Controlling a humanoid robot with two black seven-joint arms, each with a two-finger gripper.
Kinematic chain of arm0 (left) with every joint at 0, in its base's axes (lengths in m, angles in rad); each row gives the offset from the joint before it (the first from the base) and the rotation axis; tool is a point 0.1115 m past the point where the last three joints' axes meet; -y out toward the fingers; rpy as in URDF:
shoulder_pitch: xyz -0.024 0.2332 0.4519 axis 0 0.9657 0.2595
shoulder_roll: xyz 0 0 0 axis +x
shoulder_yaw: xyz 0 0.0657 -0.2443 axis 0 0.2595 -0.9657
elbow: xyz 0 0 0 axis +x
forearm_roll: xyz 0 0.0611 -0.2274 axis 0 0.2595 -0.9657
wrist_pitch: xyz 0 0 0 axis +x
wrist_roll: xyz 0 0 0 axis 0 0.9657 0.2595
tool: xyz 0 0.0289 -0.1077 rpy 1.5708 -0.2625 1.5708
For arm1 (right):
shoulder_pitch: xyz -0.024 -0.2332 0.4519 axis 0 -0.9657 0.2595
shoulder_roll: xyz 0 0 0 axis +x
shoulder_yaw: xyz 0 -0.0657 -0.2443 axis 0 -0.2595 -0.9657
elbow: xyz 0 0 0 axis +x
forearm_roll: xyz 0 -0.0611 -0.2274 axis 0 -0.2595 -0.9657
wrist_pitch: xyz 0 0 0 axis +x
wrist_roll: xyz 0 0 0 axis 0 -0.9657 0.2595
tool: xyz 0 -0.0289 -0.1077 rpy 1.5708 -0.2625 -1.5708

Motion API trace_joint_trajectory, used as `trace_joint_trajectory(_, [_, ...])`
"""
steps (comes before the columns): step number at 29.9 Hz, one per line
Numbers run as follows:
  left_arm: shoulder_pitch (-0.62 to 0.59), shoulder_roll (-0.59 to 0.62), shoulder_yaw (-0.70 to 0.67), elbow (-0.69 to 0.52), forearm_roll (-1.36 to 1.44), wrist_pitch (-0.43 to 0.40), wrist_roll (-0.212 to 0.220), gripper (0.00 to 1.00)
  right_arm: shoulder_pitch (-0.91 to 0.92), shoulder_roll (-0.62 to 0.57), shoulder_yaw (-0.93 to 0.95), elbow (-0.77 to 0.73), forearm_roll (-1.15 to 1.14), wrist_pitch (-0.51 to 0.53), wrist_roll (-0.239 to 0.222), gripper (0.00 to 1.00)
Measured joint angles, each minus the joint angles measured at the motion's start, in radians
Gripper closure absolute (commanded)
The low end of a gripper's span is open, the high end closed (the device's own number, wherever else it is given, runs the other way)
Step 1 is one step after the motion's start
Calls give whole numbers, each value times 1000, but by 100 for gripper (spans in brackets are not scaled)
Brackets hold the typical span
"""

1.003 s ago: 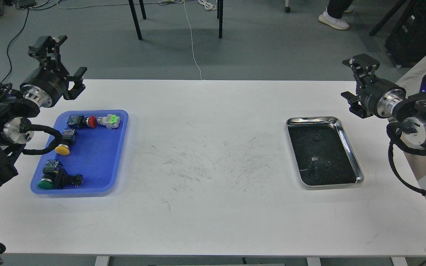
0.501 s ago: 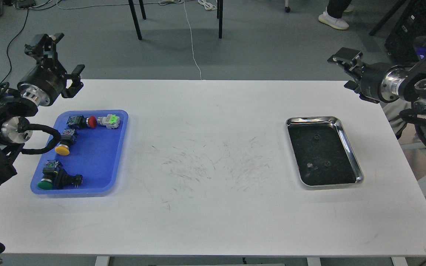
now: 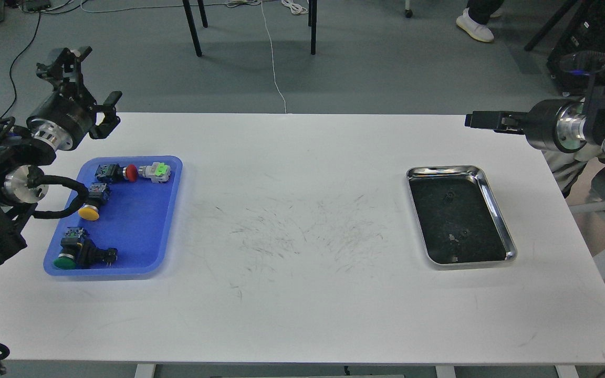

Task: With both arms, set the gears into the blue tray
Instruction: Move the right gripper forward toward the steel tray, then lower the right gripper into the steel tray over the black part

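Two tiny black gears lie in the silver metal tray (image 3: 496, 206) at the right, one gear (image 3: 448, 197) near its middle and the other gear (image 3: 462, 234) nearer the front. The blue tray (image 3: 134, 226) sits at the table's left and holds push-button switches. My left gripper (image 3: 90, 79) hovers open above the table's back left corner, behind the blue tray, with nothing between its fingers. My right gripper (image 3: 478, 119) points left, slanting down over the table's back right part, behind the silver tray. It is seen edge-on, so its fingers cannot be told apart.
In the blue tray are a red-capped switch (image 3: 131, 172), a green-lit one (image 3: 158, 170), a yellow-capped one (image 3: 89, 212) and a green-capped one (image 3: 64, 261). Small pale specks lie near the front gear. Chair legs, cables and a person's shoe show on the floor beyond the table.
My right arm has turned, so its gripper now points left and slants down. The left arm has hardly moved. The gears and both trays stay put.
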Motion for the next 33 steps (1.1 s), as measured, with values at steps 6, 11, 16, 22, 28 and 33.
trace_joint_trajectory(6, [0, 2, 0, -1, 0, -1, 0, 1, -29, 10, 2, -62, -23, -20, 34, 4])
trace_joint_trajectory(11, [0, 7, 0, -1, 0, -2, 0, 1, -49, 13, 6, -66, -27, -79, 35, 4])
trace_joint_trajectory(16, [0, 10, 0, -1, 0, -4, 0, 1, -65, 15, 10, -57, -28, -108, 35, 3])
trace_joint_trajectory(22, [0, 12, 0, 0, 0, -4, 0, 1, -66, 13, 4, -15, -71, -82, 38, 3])
trace_joint_trajectory(28, [0, 12, 0, 0, 0, -2, -2, 1, -77, 25, -51, -27, -287, -77, 39, 3])
trace_joint_trajectory(33, [0, 12, 0, 0, 0, -3, -3, 1, -80, 63, -148, -73, -393, -84, 55, 4])
